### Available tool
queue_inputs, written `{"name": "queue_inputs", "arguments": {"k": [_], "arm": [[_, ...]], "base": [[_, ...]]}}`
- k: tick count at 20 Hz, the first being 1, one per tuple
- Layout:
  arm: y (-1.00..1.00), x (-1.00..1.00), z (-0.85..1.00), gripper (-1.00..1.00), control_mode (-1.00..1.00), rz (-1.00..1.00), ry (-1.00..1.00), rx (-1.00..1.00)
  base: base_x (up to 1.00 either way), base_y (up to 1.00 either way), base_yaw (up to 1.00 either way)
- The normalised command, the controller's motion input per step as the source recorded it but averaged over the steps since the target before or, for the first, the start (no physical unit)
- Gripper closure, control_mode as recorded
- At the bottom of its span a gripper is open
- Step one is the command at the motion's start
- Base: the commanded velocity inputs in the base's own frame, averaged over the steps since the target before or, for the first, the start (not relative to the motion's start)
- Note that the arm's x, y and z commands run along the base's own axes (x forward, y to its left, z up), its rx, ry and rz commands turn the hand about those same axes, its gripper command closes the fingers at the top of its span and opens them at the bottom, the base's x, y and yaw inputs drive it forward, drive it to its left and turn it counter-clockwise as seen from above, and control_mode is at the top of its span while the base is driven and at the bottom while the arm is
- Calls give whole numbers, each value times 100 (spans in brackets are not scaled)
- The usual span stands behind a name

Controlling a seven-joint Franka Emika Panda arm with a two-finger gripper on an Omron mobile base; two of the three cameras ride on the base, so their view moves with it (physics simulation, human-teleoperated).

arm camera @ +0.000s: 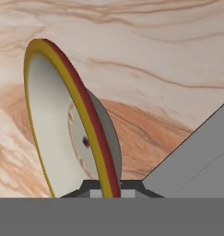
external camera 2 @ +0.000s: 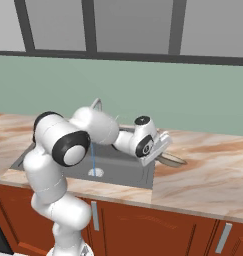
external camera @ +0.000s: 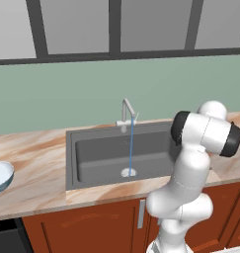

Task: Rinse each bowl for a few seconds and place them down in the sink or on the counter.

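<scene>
While water ran from the tap into the sink, the pincer gripped the shallow bowl's rim over the counter just right of the basin; the pale bowl sat far left.

Light is bright, even and diffuse, with no clear source. Shadows are faint: none shows clearly beneath the tilted bowl in the hand view. All 3 views look slightly soft and low-resolution, without glare or edge distortion.
</scene>
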Motion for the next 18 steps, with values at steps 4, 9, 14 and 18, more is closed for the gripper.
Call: {"name": "queue_inputs", "arguments": {"k": [4,9,14,18], "arm": [[-15,13,-21,100,-100,3,0,2],[-16,16,-30,100,-100,3,2,4],[-19,21,-34,100,-100,3,4,4],[-19,22,-39,100,-100,3,6,5]], "base": [[0,0,0],[0,0,0],[0,0,0],[0,0,0]]}}
